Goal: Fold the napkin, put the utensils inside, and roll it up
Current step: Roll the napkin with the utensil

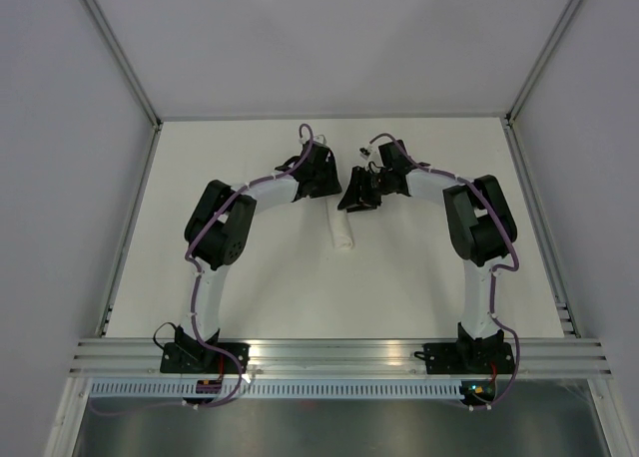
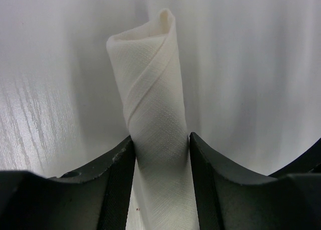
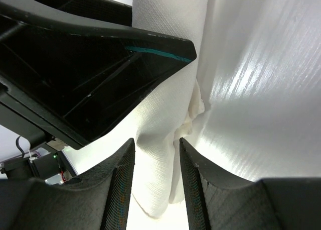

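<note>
White cloth napkin (image 1: 342, 229), rolled into a slim tube, lies mid-table on the pale tabletop (image 1: 419, 277), running away from the arm bases. Both arms bend inward over its far end.

Left gripper (image 2: 161, 139) – black fingers (image 2: 118, 164) hug both sides of the roll, opening around it.

Right gripper (image 3: 156, 142) – its fingers (image 3: 193, 164) flank the roll with cloth filling the gap. I cannot tell whether they grip or merely touch. The left gripper's dark body looms just beside it.

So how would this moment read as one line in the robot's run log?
stage: napkin rolled, on table | left gripper: opening around it | right gripper: astride it, grip unclear | knife: not visible
</note>
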You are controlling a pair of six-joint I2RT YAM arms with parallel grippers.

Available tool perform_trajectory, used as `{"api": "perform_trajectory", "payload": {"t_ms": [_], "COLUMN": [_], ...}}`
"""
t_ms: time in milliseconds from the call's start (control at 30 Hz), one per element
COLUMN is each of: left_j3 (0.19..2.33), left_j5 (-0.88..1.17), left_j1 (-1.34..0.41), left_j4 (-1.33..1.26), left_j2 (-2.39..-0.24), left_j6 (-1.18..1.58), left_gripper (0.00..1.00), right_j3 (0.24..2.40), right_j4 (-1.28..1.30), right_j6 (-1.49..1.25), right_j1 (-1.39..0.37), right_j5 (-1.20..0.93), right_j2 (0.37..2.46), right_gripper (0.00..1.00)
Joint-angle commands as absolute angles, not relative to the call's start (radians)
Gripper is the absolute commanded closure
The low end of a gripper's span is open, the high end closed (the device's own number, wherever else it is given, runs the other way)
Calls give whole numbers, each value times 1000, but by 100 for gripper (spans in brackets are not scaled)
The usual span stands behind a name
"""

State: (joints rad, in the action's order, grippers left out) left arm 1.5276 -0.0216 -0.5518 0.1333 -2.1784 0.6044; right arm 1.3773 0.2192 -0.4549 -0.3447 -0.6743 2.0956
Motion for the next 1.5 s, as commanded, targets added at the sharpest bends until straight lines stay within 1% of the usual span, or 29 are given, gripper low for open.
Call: {"api": "perform_trajectory", "payload": {"t_ms": [0,767,1100,1467], "left_j3": [1555,1534,1552,1457], "left_j5": [-5,51,51,49], "left_j1": [-554,-554,-542,-502], "left_j4": [164,112,132,92], "left_j2": [-2174,-2066,-2020,-1953], "left_j6": [555,519,502,509], "left_gripper": [46,39,37,37], "right_j3": [1413,1419,1476,1480], "right_j4": [267,282,296,302], "right_j6": [-456,-399,-388,-387], "right_j1": [-344,-344,-342,-333], "right_j5": [-675,-630,-649,-657], "right_j2": [2068,2091,2069,2059], "right_gripper": [53,54,54,53]}}
